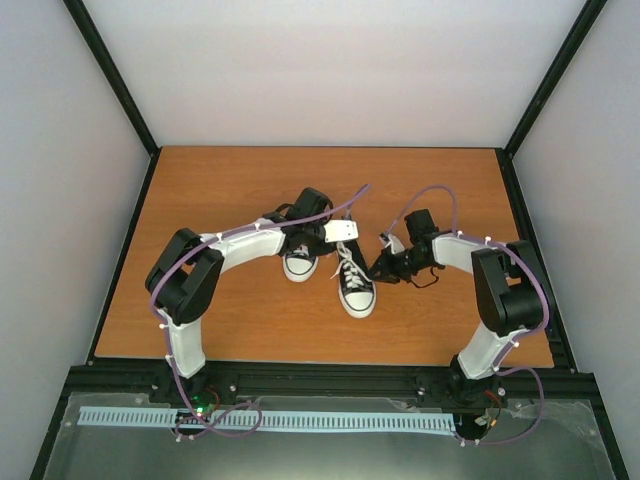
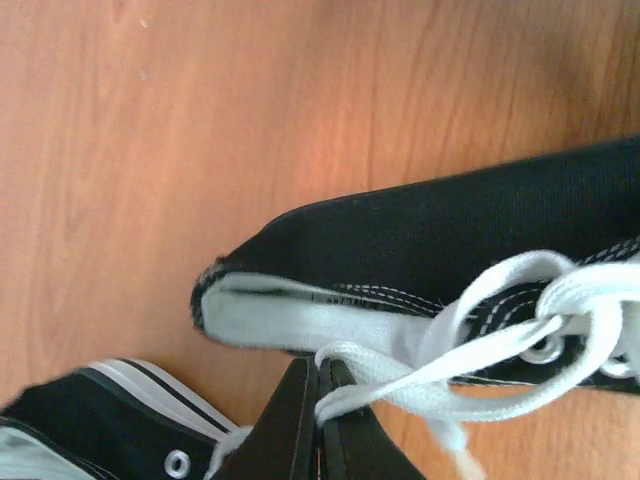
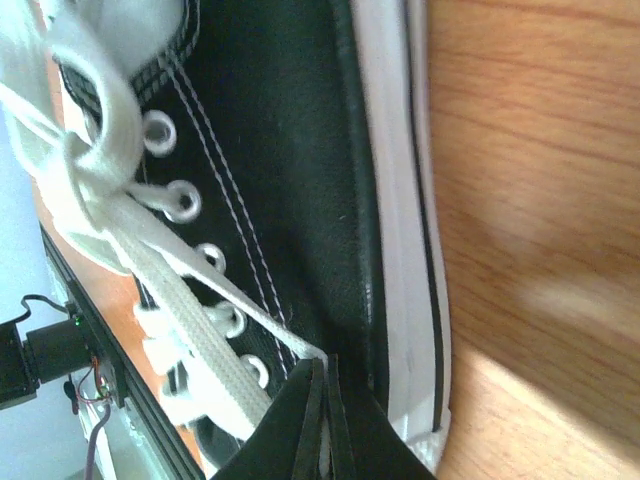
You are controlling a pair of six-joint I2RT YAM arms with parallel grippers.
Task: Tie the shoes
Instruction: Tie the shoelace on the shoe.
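Laces are the reason for both grips here. Furthest left, the second sneaker [image 1: 300, 266] lies partly under the left arm, toe cap toward the bases, with neither hand on it. Next to it, the left hand [image 2: 320, 425] is clenched, its tips pinching a white lace [image 2: 400, 385] that runs up to the crossing over the tongue of the sneaker being worked [image 1: 356, 285]. That shoe sits mid-desk, just beside its twin. On its right side, the right hand [image 3: 322, 420] is likewise clenched. A thin strand of lace [image 3: 280, 335] leads from the eyelets into its tips, so it appears to hold the other end. With the two ends held out to opposite sides like this, the arms seem set to draw a crossing tight. I can make out no finished bow.

The desk [image 1: 200, 200] is orange-brown with a wood grain. White panels [image 1: 330, 70] close it in on three sides, edged by black posts [image 1: 110, 70].
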